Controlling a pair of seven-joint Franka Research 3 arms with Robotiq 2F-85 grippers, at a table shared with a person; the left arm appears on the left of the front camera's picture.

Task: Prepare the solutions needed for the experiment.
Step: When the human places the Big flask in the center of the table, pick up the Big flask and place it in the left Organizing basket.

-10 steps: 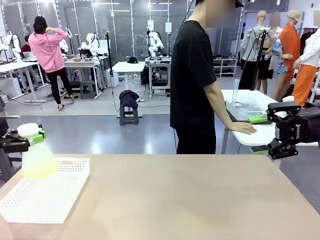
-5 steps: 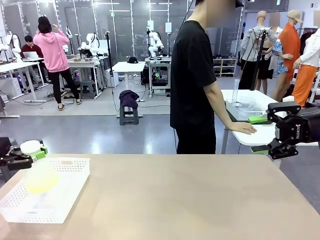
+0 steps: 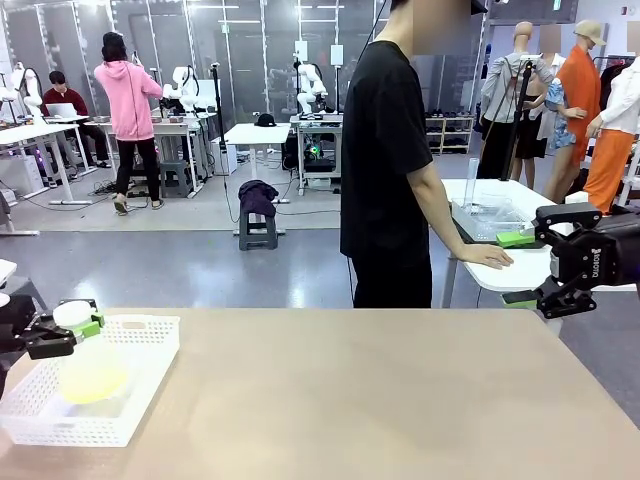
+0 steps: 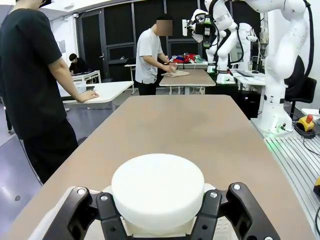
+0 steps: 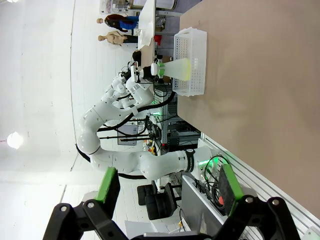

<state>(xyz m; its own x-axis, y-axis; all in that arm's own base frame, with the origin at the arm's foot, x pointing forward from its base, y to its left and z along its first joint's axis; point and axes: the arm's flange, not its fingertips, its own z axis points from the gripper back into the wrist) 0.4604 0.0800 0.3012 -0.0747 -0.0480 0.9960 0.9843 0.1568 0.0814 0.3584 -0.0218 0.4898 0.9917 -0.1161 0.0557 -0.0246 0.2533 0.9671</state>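
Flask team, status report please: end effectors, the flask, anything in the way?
Left end effector shut on flask neck, flask inside white basket. Right end effector open, empty, off table's right edge. Pale yellow solution inside. Tabletop bare ahead.

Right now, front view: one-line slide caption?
Left gripper shut on the flask neck, flask low inside the white basket; right gripper open off the table's right edge.

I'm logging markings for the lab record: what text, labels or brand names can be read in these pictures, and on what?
"ROBOTIQ": white print running sideways on the black body of the right tool, only just legible.
Conical flask and white basket: no print visible.
Signs on the far glass wall: too small to read.
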